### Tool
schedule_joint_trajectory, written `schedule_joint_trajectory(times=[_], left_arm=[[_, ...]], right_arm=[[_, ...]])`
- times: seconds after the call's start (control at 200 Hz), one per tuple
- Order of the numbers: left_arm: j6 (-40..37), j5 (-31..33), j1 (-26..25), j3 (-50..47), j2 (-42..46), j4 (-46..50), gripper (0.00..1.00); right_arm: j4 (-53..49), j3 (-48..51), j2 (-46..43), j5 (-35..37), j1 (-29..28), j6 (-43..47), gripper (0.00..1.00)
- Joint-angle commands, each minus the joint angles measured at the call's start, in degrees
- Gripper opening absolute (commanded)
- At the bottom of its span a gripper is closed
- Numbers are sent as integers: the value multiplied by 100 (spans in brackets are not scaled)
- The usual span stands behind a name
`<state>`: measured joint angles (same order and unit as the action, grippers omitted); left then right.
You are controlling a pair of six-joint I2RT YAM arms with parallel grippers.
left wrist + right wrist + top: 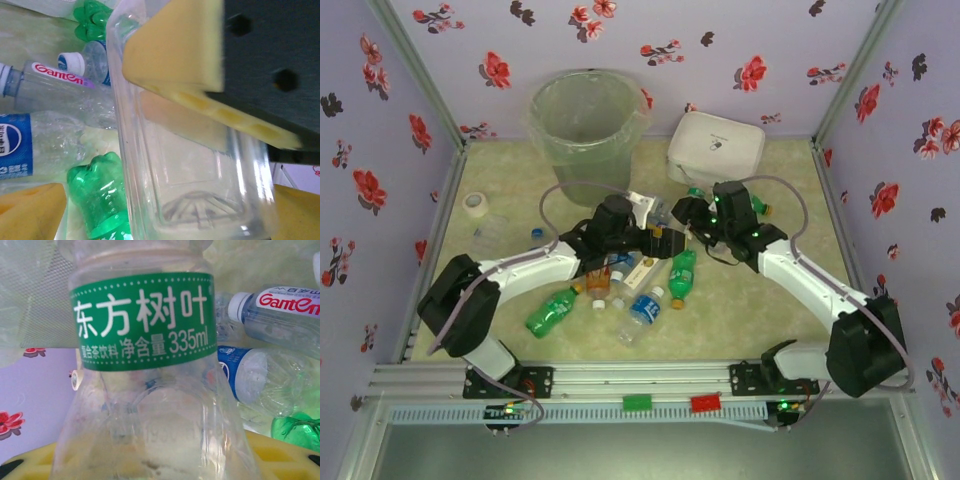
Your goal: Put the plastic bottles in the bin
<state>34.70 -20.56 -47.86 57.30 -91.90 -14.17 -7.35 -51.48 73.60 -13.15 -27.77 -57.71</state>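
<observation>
left gripper is open, green-label bottle (145,365) in right gripper (688,212); bin (588,125) lies beyond, nearer the left.

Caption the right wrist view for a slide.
Clear bottle with green label close before the camera, other plastic bottles lying behind.
</observation>
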Motion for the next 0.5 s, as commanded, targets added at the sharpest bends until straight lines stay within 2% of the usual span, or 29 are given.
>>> schedule_joint_trajectory(times=[0.0, 0.09, 0.2, 0.255, 0.345, 0.425, 0.495], left_arm=[[220, -207, -35, 264, -203, -473, 99], [394, -290, -35, 278, -334, -772, 93], [496, -361, -31, 282, -402, -973, 79], [494, -356, -31, 284, -395, -1003, 71], [493, -361, -15, 260, -373, -1037, 51], [510, -361, 9, 223, -331, -1039, 40], [535, -354, 41, 165, -265, -1019, 38]], right_arm=[[208, -45, -222, -65, -35, -126, 43], [290, -22, -213, -149, -31, -172, 43], [394, 13, -203, -199, -31, -223, 43], [419, 28, -203, -210, -28, -232, 44], [475, 25, -199, -215, -27, -241, 47], [522, 3, -193, -238, -27, -257, 57], [456, -77, -195, -240, -19, -211, 74]])
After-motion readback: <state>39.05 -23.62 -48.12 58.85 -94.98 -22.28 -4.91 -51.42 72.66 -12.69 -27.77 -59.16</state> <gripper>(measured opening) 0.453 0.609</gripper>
